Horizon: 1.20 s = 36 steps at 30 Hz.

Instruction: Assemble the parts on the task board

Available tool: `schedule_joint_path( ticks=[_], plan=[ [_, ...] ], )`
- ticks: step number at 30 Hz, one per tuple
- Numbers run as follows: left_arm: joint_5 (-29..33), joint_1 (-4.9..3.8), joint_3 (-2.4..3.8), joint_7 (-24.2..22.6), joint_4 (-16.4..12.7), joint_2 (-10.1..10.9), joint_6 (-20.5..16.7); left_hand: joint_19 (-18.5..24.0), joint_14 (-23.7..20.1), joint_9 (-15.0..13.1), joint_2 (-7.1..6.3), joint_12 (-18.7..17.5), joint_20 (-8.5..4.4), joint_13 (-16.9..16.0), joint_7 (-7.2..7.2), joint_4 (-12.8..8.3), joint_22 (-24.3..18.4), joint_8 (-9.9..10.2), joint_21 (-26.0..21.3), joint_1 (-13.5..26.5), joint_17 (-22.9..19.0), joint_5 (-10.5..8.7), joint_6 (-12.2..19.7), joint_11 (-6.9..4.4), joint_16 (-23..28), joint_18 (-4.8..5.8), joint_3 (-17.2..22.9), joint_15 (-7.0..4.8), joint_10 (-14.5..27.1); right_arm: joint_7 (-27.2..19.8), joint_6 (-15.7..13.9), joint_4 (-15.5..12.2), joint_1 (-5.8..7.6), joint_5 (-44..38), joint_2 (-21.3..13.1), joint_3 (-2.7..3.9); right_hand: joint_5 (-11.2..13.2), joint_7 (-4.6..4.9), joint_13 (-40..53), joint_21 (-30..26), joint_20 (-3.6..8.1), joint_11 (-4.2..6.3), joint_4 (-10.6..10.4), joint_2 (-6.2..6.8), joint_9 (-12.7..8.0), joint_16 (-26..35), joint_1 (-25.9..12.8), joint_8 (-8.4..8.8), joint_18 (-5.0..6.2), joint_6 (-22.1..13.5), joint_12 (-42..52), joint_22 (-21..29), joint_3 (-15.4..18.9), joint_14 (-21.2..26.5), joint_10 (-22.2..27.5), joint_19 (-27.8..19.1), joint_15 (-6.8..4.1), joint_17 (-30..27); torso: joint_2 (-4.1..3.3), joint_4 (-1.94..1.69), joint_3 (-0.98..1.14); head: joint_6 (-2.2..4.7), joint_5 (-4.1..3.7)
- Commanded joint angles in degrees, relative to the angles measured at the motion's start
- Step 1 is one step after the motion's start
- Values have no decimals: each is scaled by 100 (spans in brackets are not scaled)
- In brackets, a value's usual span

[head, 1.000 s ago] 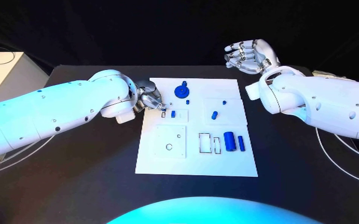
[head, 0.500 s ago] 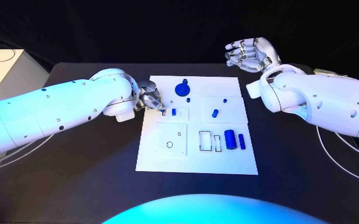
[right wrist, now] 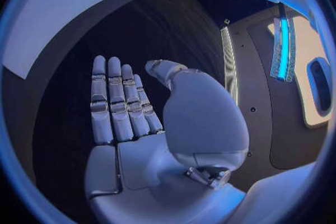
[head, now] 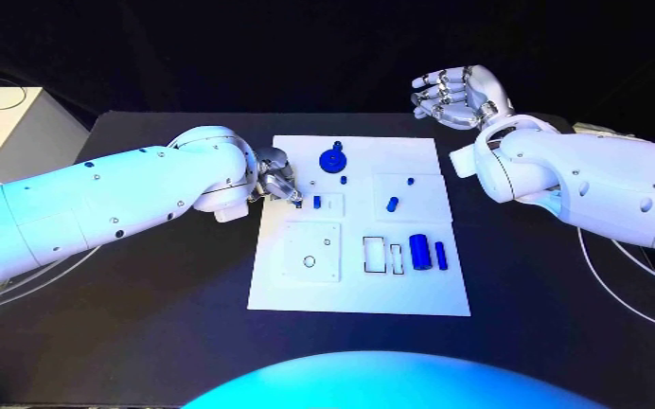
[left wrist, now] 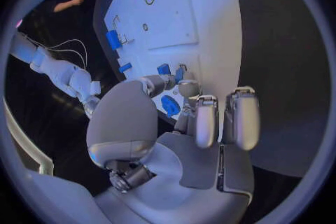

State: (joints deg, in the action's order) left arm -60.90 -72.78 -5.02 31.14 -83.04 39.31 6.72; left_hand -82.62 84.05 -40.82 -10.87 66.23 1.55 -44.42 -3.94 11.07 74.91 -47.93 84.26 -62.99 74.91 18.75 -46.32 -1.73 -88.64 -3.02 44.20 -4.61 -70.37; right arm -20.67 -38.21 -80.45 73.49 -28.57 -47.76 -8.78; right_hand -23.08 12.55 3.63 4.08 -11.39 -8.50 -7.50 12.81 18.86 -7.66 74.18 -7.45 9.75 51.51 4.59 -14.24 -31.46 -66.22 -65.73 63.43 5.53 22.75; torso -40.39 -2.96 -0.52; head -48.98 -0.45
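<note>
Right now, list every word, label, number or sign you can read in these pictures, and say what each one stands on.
None can be read.
The task board carries only outlined recesses and blue parts, no lettering.
The left hand and right hand show no markings.

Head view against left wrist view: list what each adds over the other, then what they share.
Head view: the board's full outline, and the left arm reaching in to its edge. Left wrist view: the left hand's palm side, with fingertips close to a small part. Both: the board, the blue gear and the left hand.
</note>
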Motion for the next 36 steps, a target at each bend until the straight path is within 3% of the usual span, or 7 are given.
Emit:
schedule_joint_path(
  ticks=[1, 36],
  plan=[
    [-155, 4, 0, 6, -14, -22, -28, -43, 533, -696, 23, 17, 16, -6, 162, -810, 402, -28, 27, 19, 1299, 27, -208, -4, -25, 35, 830, -24, -40, -48, 99, -9, -4, -23, 0, 0, 21, 44, -4, -30, -15, -43, 11, -2, -10, 23, -46, 27, 66, -8, -28, 5, 3, 30, 9, -8, 16, -5, 1, -2, 1, -19, -3],
    [-390, 39, -19, 47, -51, -55, 183, -52, 538, -703, 20, 12, 4, 8, 175, -855, 415, -39, 34, 39, 1313, 39, -223, -18, -33, 38, 874, -37, -61, -53, 118, 0, -25, -15, -2, 0, 32, 44, -3, -31, -18, -44, 7, -7, -11, 29, -56, 31, 67, -7, -30, 17, 5, 28, 10, -9, 17, -13, 2, -5, 0, -70, 11]
  ],
)
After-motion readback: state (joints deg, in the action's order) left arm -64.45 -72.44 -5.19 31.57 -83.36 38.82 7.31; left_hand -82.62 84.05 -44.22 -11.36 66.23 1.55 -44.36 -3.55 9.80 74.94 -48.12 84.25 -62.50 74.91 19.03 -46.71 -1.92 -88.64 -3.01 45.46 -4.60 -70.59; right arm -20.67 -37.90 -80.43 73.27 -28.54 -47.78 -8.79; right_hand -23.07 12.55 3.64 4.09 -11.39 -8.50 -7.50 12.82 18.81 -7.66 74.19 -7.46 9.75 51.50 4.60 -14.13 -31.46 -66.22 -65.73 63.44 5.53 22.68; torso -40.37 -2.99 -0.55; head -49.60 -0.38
